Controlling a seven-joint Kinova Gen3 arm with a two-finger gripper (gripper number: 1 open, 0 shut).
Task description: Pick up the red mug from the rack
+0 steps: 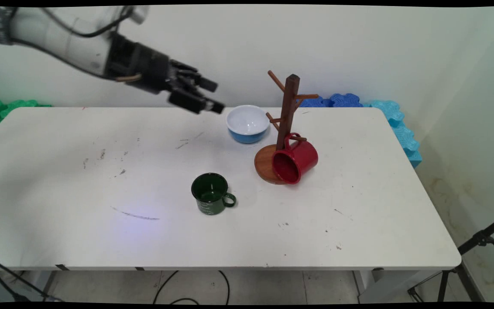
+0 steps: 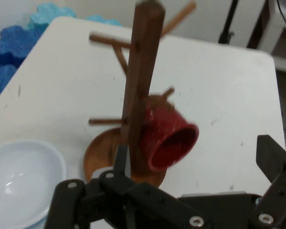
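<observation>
Pincer (image 1: 206,98) hangs in the upper left of the frame with fingers spread, holding nothing, closest to the bowl (image 1: 248,123). Judging by that, a careless swing right could clip the bowl or the rack (image 1: 287,124). Shiny red mug (image 1: 295,161) hangs tilted off a low peg at centre. Green mug (image 1: 210,194) stands below.

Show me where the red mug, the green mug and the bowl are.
red mug (image 1: 300,158), main view, on its side wall as it hangs from a peg.
green mug (image 1: 211,201), main view, on its outer wall.
bowl (image 1: 247,136), main view, on its blue outer wall.
</observation>
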